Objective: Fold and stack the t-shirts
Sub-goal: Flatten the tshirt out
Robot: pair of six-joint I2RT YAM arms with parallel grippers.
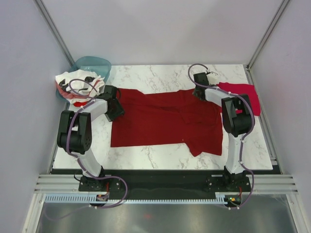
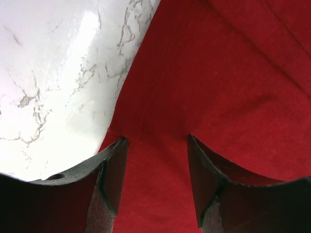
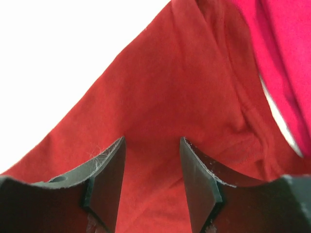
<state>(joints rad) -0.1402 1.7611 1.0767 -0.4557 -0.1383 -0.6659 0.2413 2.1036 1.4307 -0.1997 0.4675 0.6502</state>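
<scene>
A dark maroon-red t-shirt (image 1: pixel 167 119) lies spread flat across the marble table (image 1: pixel 160 158). My left gripper (image 1: pixel 114 104) is low over its left edge. In the left wrist view the left gripper (image 2: pixel 157 141) is open, with flat red cloth (image 2: pixel 218 87) lying between the jaws. My right gripper (image 1: pixel 200 91) is over the shirt's far right part and is also open (image 3: pixel 151 141) over the red cloth (image 3: pixel 170 87). A crimson-pink t-shirt (image 1: pixel 243 94) (image 3: pixel 286 48) lies bunched at the far right. White t-shirts (image 1: pixel 77 85) with black and red marks are piled at the far left.
A teal translucent basin (image 1: pixel 95 64) stands at the back left corner, under the white pile. Grey walls close in the table on both sides and at the back. Bare marble (image 2: pixel 58 73) shows left of the maroon shirt and along the table's near edge.
</scene>
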